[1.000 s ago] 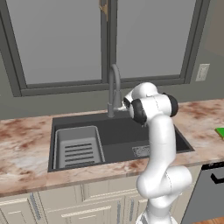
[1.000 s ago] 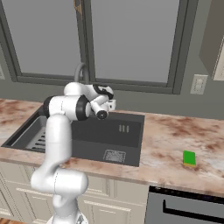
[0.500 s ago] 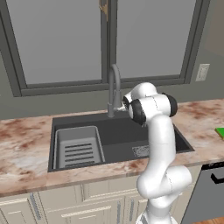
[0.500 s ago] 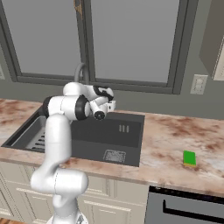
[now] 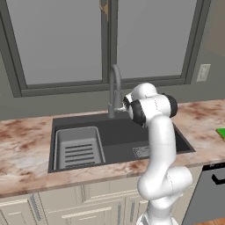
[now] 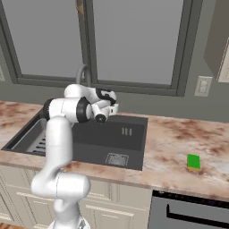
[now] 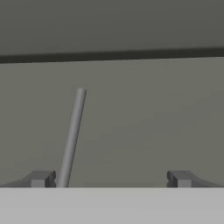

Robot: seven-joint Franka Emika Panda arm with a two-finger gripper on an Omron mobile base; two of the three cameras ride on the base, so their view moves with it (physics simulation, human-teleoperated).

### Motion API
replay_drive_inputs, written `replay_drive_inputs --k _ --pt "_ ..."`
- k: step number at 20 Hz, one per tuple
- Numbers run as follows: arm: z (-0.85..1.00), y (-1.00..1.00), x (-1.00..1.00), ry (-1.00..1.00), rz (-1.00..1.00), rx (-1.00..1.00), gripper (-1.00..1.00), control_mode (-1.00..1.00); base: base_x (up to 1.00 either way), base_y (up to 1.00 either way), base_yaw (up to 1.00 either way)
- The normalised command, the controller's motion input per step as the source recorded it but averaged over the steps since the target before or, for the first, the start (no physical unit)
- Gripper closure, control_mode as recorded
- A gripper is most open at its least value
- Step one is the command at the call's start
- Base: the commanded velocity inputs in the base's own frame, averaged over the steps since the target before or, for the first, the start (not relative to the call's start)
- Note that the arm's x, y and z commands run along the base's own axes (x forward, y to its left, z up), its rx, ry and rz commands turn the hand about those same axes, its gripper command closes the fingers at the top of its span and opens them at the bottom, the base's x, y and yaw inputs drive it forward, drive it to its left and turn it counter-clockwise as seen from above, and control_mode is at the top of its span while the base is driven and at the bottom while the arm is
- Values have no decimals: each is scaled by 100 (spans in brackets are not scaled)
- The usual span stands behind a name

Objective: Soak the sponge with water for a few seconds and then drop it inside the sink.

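Observation:
The green and yellow sponge [image 6: 193, 161] lies flat on the marbled counter right of the sink, and it also sits at the right edge [image 5: 222, 133]. The dark grey sink [image 5: 125, 134] [image 6: 134, 134] has a tall gooseneck faucet [image 5: 115, 88] [image 6: 84, 74] behind it. My gripper [image 5: 126, 103] [image 6: 112, 102] [image 7: 111, 179] hovers over the sink's back edge, close to the faucet base and far from the sponge. It is open and holds nothing. A thin grey rod of the faucet [image 7: 72, 135] stands between the fingertips, near the left one. The water is out of view.
A lighter grey slotted rack [image 5: 79, 147] fills the sink's left part. A square drain grate [image 6: 116, 159] lies in the basin floor. The window and its sill [image 5: 105, 85] rise behind the faucet. A wall outlet [image 6: 203, 86] is at the back right. An oven front [image 6: 188, 212] sits below the counter.

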Motion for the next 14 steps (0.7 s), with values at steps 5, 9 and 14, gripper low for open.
replay_drive_inputs --k 5,9,14 --pt "-17 -78 0 0 -2 2 -100 -100 0 0 0" --pt "-19 -77 0 0 -1 2 -100 -100 0 0 0" --pt "-18 -76 0 0 -1 2 -100 -100 0 0 0"
